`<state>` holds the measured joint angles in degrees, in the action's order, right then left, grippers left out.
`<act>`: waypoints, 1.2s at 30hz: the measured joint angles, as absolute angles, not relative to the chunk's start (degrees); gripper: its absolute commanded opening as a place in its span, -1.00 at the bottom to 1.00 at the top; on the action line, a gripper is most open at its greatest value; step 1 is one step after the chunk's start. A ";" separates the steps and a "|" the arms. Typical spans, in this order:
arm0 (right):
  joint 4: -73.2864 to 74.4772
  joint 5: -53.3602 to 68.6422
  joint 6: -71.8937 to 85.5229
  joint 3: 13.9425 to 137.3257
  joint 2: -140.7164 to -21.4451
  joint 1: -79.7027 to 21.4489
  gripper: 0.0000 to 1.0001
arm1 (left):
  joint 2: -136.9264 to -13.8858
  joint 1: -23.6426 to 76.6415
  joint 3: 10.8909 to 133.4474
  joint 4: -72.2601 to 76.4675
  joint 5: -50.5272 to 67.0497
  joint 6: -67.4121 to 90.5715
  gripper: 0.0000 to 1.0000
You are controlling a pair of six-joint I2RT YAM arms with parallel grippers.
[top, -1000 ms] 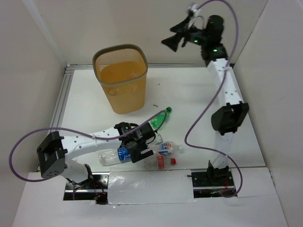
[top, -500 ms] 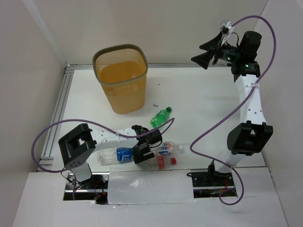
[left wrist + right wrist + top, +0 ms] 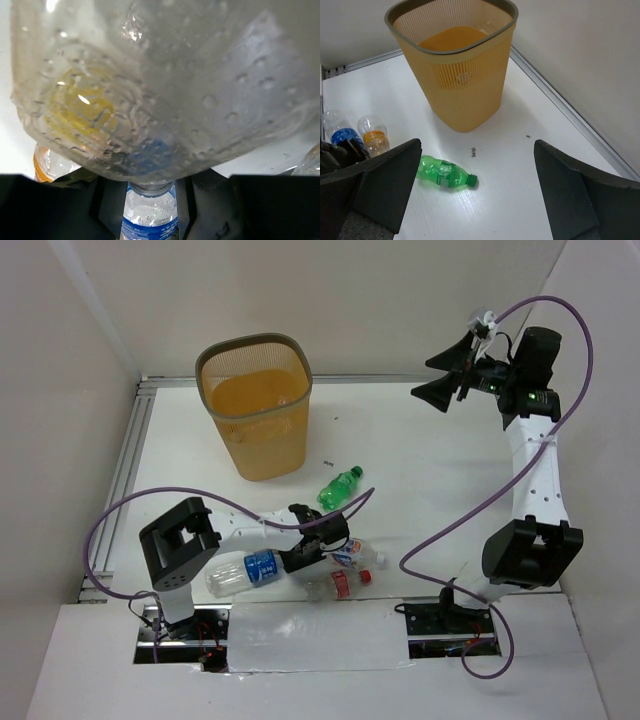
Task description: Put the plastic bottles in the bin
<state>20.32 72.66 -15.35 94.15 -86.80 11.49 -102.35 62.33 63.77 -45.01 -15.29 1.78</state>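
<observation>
Several plastic bottles lie near the table's front. A clear bottle with a blue label [image 3: 247, 569] lies on its side, and my left gripper [image 3: 305, 555] is shut on its neck [image 3: 150, 210]. Right beside it are a clear bottle with a white-blue label [image 3: 352, 555] and a clear one with a red label [image 3: 338, 585]. One of them fills the left wrist view [image 3: 165, 85]. A green bottle [image 3: 340, 484] [image 3: 445, 173] lies alone nearer the bin [image 3: 265, 440] [image 3: 460, 85], which stands upright at the far left. My right gripper [image 3: 445, 375] [image 3: 480, 195] hangs high at the far right, open and holding nothing.
White walls close in the table on the left, back and right. A metal rail [image 3: 125, 470] runs along the left edge. A small dark speck [image 3: 328, 462] lies between bin and green bottle. A purple cable [image 3: 440, 510] loops beside the right arm.
My left gripper has dropped onto the blue-labelled bottle and its jaws have closed on the neck. The right arm has swung right and slightly down, still open.
</observation>
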 measured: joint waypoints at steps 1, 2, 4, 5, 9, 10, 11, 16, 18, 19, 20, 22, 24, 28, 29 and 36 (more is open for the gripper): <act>20.99 72.82 -16.19 94.08 -86.67 11.55 1.00 | -102.24 62.33 63.81 -45.12 -15.38 1.96 -0.88; 21.76 72.93 -16.99 94.04 -86.59 11.55 1.00 | -102.06 62.33 63.88 -45.43 -15.40 2.02 -1.00; 23.53 73.03 -18.94 93.97 -86.50 11.62 1.00 | -101.21 62.33 64.12 -46.54 -15.44 2.59 -1.00; 24.27 73.10 -20.12 93.62 -86.46 11.64 1.00 | -100.44 62.35 64.38 -47.35 -15.57 3.18 -1.00; 27.90 73.14 -23.97 92.18 -86.41 11.66 1.00 | -96.40 62.57 66.92 -51.27 -16.38 4.95 -1.00; 28.91 73.12 -24.88 91.81 -86.41 11.66 1.00 | -95.31 62.70 68.03 -52.36 -16.62 5.41 -1.00; 29.82 73.14 -25.78 91.39 -86.41 11.66 1.00 | -94.06 62.87 69.38 -53.45 -16.78 6.20 -1.00; 34.89 72.03 -30.76 90.83 -86.43 11.66 1.00 | -88.42 64.07 77.97 -58.76 -16.67 7.86 -1.00; 37.04 70.67 -33.54 90.76 -86.50 11.68 1.00 | -86.15 64.62 83.20 -60.40 -15.44 7.75 -1.00; 37.89 69.93 -34.74 90.67 -86.52 11.68 0.96 | -84.97 64.82 85.84 -60.55 -14.85 7.66 -1.00; 38.65 69.08 -35.99 90.45 -86.54 11.68 0.91 | -83.77 65.01 89.06 -60.64 -14.24 7.51 -1.00; 39.97 67.64 -38.04 89.78 -86.67 11.68 0.55 | -81.58 65.17 95.22 -59.92 -13.89 7.18 -1.00; 42.41 66.65 -41.47 88.92 -87.00 11.68 0.11 | -79.44 65.12 101.14 -58.37 -14.37 6.07 -1.00; 48.82 64.84 -50.76 87.33 -88.49 10.98 -0.53 | -73.63 61.41 106.48 -47.35 -15.31 2.90 -1.00; 49.95 64.01 -52.77 86.28 -88.55 10.39 -0.46 | -72.23 59.77 106.10 -43.94 -15.29 2.31 -1.00; 50.22 55.35 -61.54 73.25 -86.00 -0.14 0.69 | -68.88 41.10 98.96 -15.90 -14.79 2.52 -1.00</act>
<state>50.22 55.35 -61.54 73.25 -86.00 -0.14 -68.88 41.10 98.96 -15.90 -14.79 2.52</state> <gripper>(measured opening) 0.811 0.485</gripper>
